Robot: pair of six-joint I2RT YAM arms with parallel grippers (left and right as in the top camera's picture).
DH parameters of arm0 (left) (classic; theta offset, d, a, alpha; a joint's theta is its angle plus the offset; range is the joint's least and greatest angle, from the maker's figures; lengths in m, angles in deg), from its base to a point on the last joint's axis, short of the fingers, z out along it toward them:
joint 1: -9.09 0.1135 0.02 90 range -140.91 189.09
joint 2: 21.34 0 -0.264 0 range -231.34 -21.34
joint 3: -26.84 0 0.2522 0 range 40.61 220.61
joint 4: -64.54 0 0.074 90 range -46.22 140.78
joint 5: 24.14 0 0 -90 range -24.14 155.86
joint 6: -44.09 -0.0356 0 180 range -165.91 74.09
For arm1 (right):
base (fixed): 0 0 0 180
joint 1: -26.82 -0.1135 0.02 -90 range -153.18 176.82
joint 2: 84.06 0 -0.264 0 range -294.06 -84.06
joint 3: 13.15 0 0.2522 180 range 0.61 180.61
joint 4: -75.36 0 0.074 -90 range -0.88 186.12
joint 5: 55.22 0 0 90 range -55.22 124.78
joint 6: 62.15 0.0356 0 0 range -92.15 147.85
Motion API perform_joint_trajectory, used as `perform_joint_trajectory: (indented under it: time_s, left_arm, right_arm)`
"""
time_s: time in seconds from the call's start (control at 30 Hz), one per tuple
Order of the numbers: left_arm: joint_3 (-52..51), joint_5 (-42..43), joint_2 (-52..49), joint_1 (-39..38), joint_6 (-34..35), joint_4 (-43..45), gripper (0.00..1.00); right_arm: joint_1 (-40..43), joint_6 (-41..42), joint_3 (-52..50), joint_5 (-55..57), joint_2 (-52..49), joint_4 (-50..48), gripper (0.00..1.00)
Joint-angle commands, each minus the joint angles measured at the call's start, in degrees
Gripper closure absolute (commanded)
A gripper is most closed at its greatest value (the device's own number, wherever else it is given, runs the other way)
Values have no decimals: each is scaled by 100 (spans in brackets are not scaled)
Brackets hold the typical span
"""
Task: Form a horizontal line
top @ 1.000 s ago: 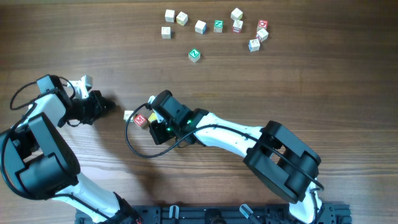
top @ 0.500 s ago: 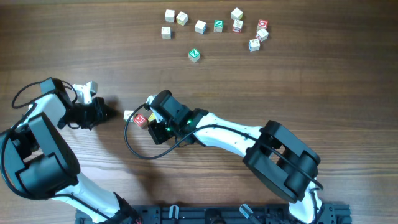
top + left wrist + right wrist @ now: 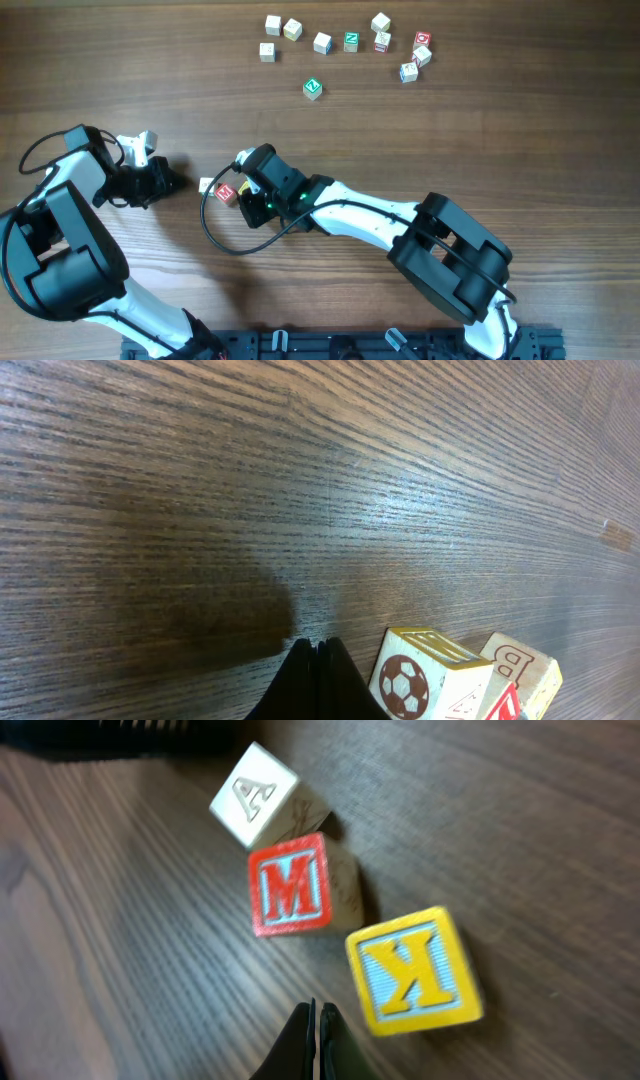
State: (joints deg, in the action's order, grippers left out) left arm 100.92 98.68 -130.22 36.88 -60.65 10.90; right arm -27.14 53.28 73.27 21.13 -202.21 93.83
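Three small cubes lie close together left of centre: a pale cube (image 3: 207, 185), a red-faced "M" cube (image 3: 225, 192) and a yellow-faced cube (image 3: 245, 186). In the right wrist view the pale "A" cube (image 3: 256, 795), the "M" cube (image 3: 291, 885) and the yellow "K" cube (image 3: 411, 970) run in a slanted row. My right gripper (image 3: 318, 1020) is shut and empty, its tip just short of the "K" cube. My left gripper (image 3: 172, 182) is shut and empty, just left of the pale cube. In the left wrist view (image 3: 315, 652) that cube shows a football face (image 3: 405, 685).
Several loose letter cubes are scattered along the far edge around (image 3: 322, 42). A green-faced cube (image 3: 313, 89) lies alone in front of them. The right arm (image 3: 370, 220) stretches across the table from the lower right. A "B" face (image 3: 527, 668) shows behind the football cube.
My left wrist has shifted slightly down, with the gripper still beside the pale cube. The right gripper has edged slightly toward the far side. The three cubes look unmoved.
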Motion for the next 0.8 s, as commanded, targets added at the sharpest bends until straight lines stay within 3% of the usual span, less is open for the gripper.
perform_joint_trajectory:
  time_s: [0.0,0.3,0.5,0.67,0.77]
  left_arm:
    - [-33,-13,-107,11,-133,-7,96]
    - [-33,-13,-107,11,-133,-7,96]
    - [-33,74,-107,4,-138,0,96]
    - [-33,76,-107,4,-138,44,96]
    - [-33,76,-107,4,-136,39,96]
  right_arm:
    - [101,216,48,514,-155,-63,95]
    - [448,852,50,911,-155,197,95]
    - [284,280,57,297,129,240,96]
    - [98,363,55,-210,125,168,95]
    - [116,846,57,-238,87,184,96]
